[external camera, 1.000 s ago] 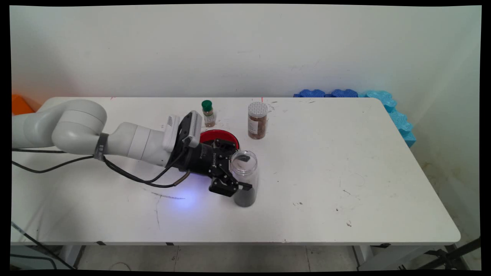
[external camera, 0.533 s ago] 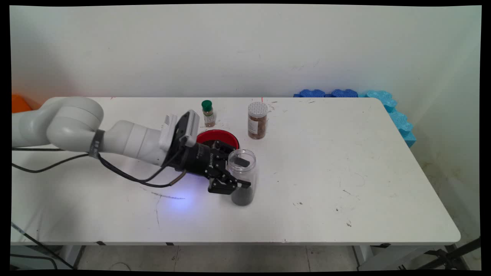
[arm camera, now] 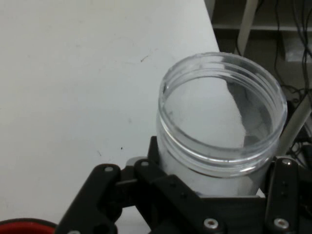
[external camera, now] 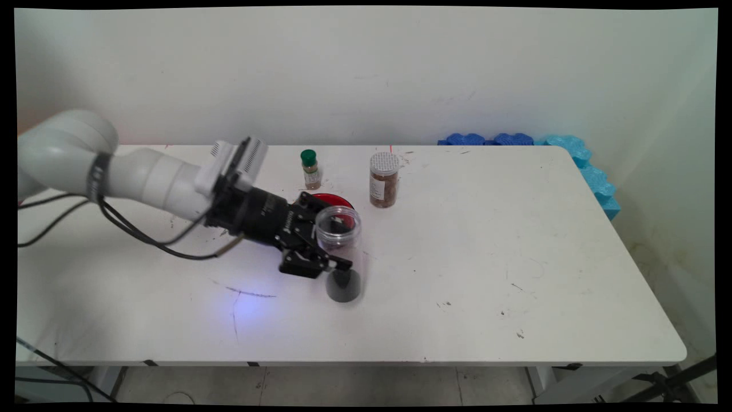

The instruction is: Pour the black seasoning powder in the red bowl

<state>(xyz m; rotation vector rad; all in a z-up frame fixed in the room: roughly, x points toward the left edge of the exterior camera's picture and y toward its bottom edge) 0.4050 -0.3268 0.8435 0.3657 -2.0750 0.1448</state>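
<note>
The white table [external camera: 514, 257] took up most of the room in front of me, its far edge against the wall, with a row of blue foam pieces [external camera: 532, 143] at its far right corner. The arm [external camera: 143, 177] reached in low from the left, its forearm sloping down to the right across the table's left half, black cables [external camera: 148, 237] drooping beneath it. At its end the gripper [external camera: 334, 243] slanted down to the right, its two black fingers pinching a clear plastic jar [external camera: 338, 240] from either side around the body, below the threaded rim. The jar hung clear of the tabletop, lidless, its long axis about upright so that the open mouth faced up, while its dark bottom end [external camera: 343, 286] sat lower. From the hand view the jar [arm camera: 222, 126] filled the space between the linkage, its round mouth wide open and see-through. Just behind the gripper a red bowl [external camera: 334, 200] sat on the table, mostly hidden by the hand and jar. Farther back stood a jar of brown stuff with a pale lid [external camera: 384, 179], upright, and to its left a small green-capped bottle [external camera: 310, 169], also upright.
</note>
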